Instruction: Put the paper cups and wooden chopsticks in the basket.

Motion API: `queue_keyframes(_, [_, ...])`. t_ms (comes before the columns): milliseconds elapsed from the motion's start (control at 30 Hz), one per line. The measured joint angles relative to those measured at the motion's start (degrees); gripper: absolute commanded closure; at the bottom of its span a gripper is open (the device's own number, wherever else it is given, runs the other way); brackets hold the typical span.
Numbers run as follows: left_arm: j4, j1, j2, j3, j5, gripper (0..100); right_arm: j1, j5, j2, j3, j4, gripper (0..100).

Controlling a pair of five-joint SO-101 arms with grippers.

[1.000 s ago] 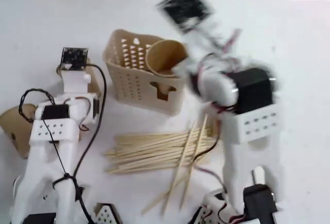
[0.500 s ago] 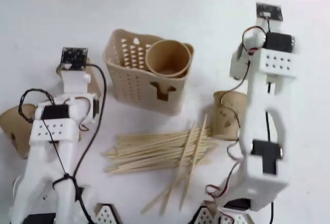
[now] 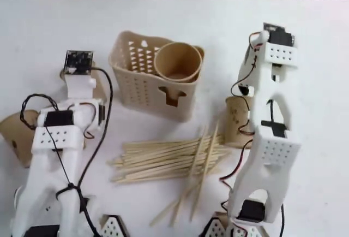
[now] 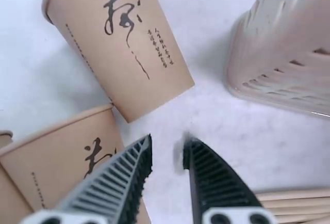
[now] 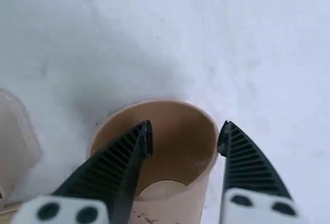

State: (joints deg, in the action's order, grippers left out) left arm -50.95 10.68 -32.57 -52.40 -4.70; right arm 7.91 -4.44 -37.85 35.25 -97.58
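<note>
While one paper cup (image 3: 177, 60) already sat in the basket (image 3: 136, 87) at upper centre, the chopsticks (image 3: 163, 160) lay on the bench (image 3: 49, 24) below it. Another cup (image 5: 154, 146) lay on its side under the right gripper (image 5: 185, 133), jaws wide. The left gripper (image 4: 167, 154), jaws narrow and empty, hovered by two more cups (image 4: 121, 43).
</note>
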Motion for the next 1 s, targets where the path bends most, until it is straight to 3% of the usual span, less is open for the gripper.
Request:
queue_keyframes(133, [0.0, 0.0, 0.0, 0.0, 0.0, 88, 1.8, 0.0, -2.6, 0.0, -0.1, 81.3])
queue_keyframes(367, [0.0, 0.0, 0.0, 0.0, 0.0, 88, 4.0, 0.0, -4.5, 0.0, -0.1, 98.6])
queue_keyframes(633, [0.8, 0.0, 0.0, -1.1, 0.0, 88, 5.7, 2.5, -2.9, 1.4, -0.2, 98.3])
queue_keyframes(1000, [3.3, 0.0, 0.0, -2.3, 0.0, 88, 6.4, 2.5, 24.8, 1.4, -0.7, 98.3])
